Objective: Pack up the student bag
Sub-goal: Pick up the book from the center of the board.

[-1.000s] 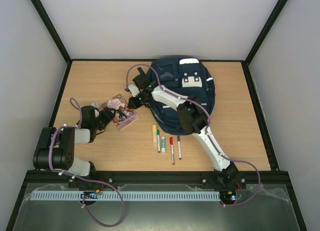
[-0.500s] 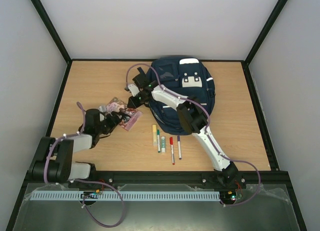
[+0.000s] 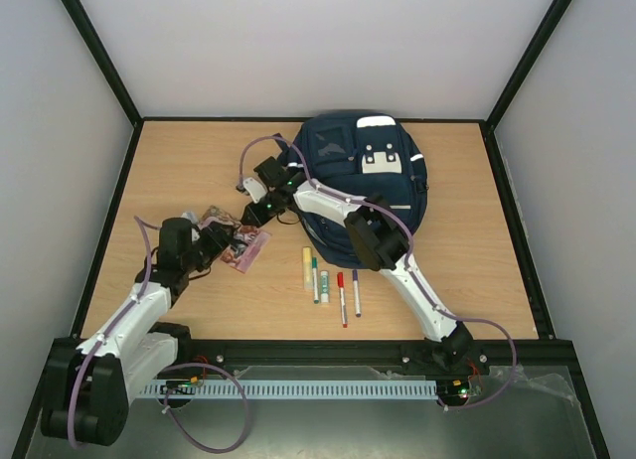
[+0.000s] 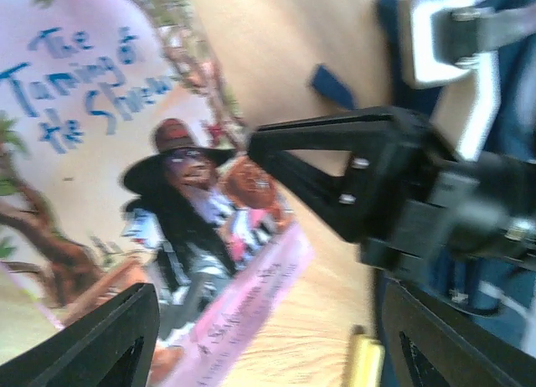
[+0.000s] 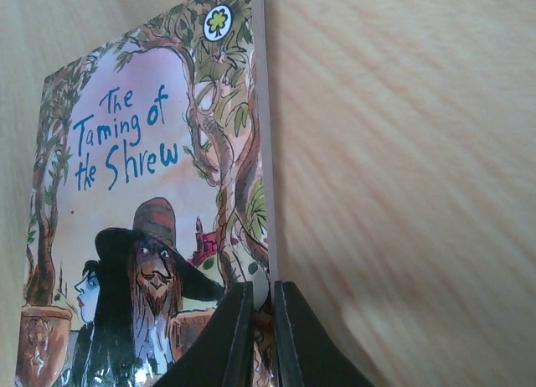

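Two grippers are gathered at one book, left of the student bag.
At the left, the left gripper is held wide at the book, gripping nothing; the book's edge is pinched between the nearly closed fingers of the right gripper. A firm pinch and a level cover are advised while it is carried rightward to the bag, which lies at the table's far middle.

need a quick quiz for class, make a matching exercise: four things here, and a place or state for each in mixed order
1 book
2 bag
3 red pen
4 left gripper

a jaws wide apart
b at the table's far edge
c lying beside a purple pen
d edge pinched by the right gripper

Pairs: 1d, 2b, 3c, 4a
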`<state>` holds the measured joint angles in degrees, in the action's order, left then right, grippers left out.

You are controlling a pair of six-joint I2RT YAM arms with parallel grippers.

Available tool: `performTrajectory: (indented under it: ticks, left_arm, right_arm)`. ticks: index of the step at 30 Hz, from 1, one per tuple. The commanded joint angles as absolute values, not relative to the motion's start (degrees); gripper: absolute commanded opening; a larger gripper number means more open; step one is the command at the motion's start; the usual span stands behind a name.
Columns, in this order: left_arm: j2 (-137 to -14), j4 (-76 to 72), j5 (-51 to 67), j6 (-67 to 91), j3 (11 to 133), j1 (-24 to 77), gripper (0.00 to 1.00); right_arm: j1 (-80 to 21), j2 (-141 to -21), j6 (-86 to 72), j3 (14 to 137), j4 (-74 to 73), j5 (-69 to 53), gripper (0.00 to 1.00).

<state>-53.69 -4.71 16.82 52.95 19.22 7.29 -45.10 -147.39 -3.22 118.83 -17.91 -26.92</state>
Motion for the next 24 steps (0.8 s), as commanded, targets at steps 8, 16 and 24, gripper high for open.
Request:
performTrajectory:
  ticks: [8,16,24]
  left_arm:
    - [-53.8,14.8,6.2,48.7,18.6,1.1,0.84]
    - [-58.2,13.8,2.0,46.8,20.1,0.1,0.84]
    - [-65.9,-1.5,10.8,48.7,16.4,0.2,0.83]
  right_arm:
    - [-50.2,-160.4,-1.8,106.6,-39.3,-22.2,0.06]
    - [-50.1,-160.7,0.0,108.0,-40.2,-25.4,0.06]
    - [-50.1,-164.3,-0.2,110.9,-41.3,-26.4,0.04]
